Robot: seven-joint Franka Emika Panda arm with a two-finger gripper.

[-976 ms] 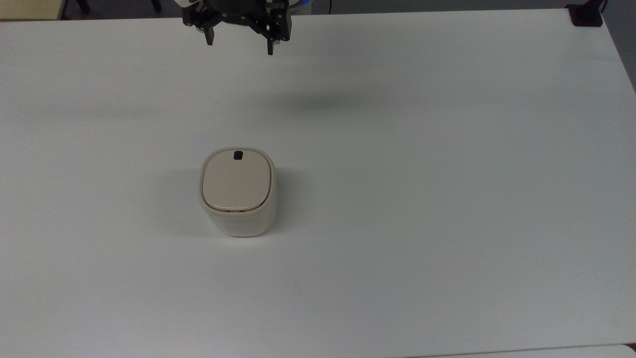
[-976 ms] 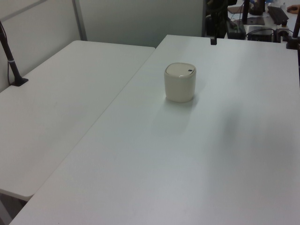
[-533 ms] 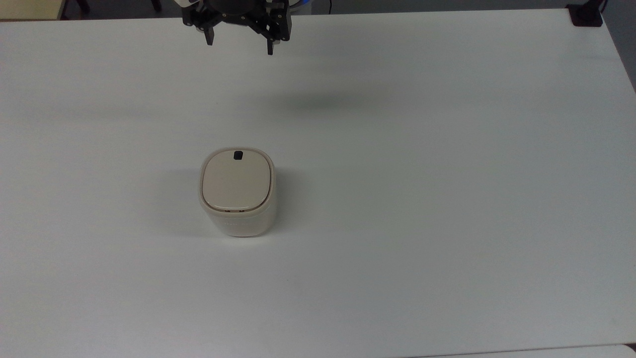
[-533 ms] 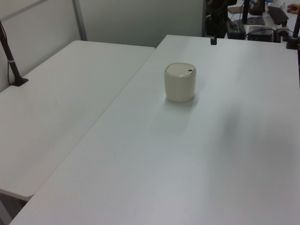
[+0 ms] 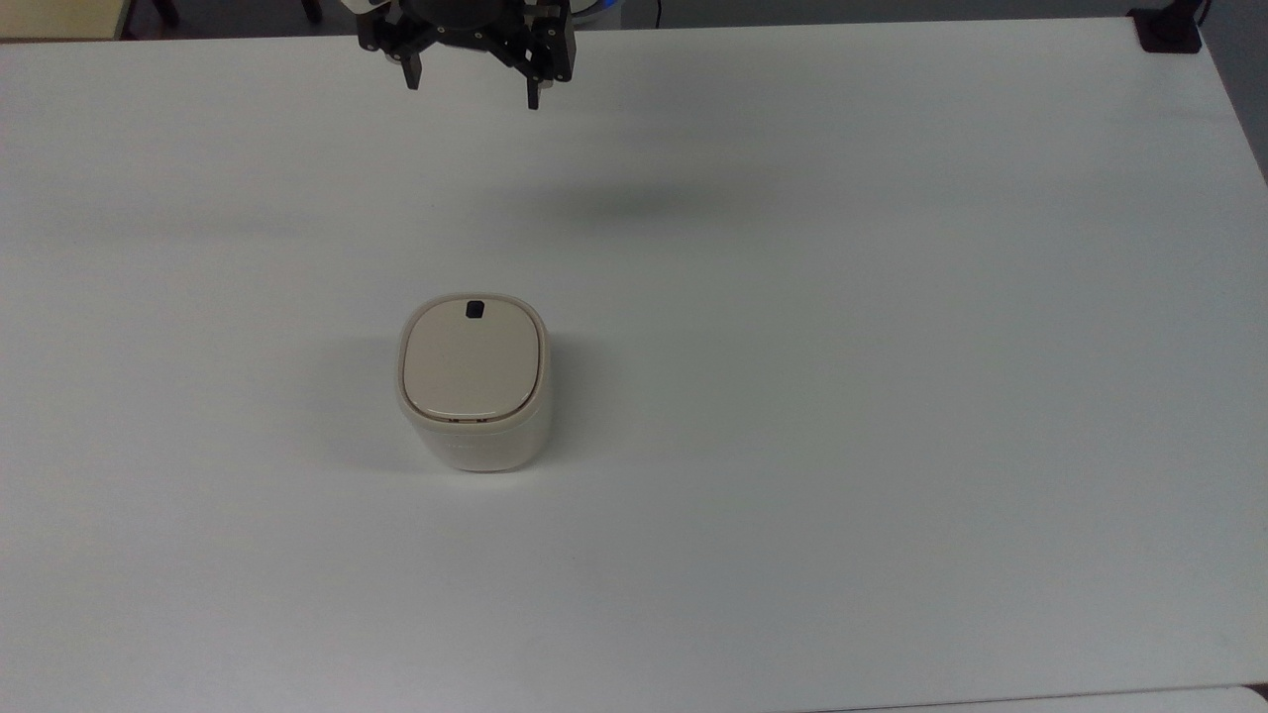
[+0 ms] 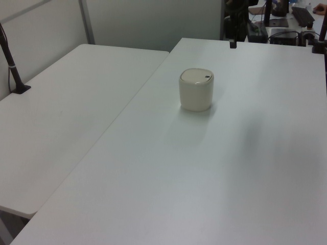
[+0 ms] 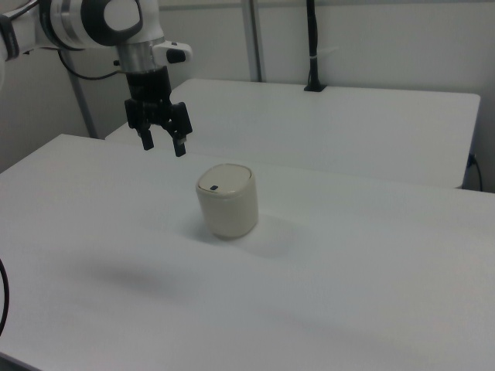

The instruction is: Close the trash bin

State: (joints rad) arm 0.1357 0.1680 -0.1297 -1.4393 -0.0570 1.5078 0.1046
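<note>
The trash bin (image 5: 474,391) is a small cream-white tub standing upright on the white table (image 5: 892,347). Its flat beige lid lies down flush on the body, with a small black button (image 5: 475,310) near the edge facing the arm. It also appears in the left view (image 6: 196,90) and the right view (image 7: 227,200). My gripper (image 5: 472,87) hangs high in the air at the top view's upper edge, well away from the bin and not touching it. It is open, fingers spread, nothing between them. In the right view the gripper (image 7: 162,144) hovers above and left of the bin.
A second white table (image 6: 66,112) adjoins on the left view's left, with a black pole clamped to it (image 6: 13,66). Another black clamp (image 5: 1167,28) sits at the top view's upper right corner. Desk clutter (image 6: 286,20) lies beyond the far edge in the left view.
The gripper has barely moved, staying open. The bin and its lid have not moved.
</note>
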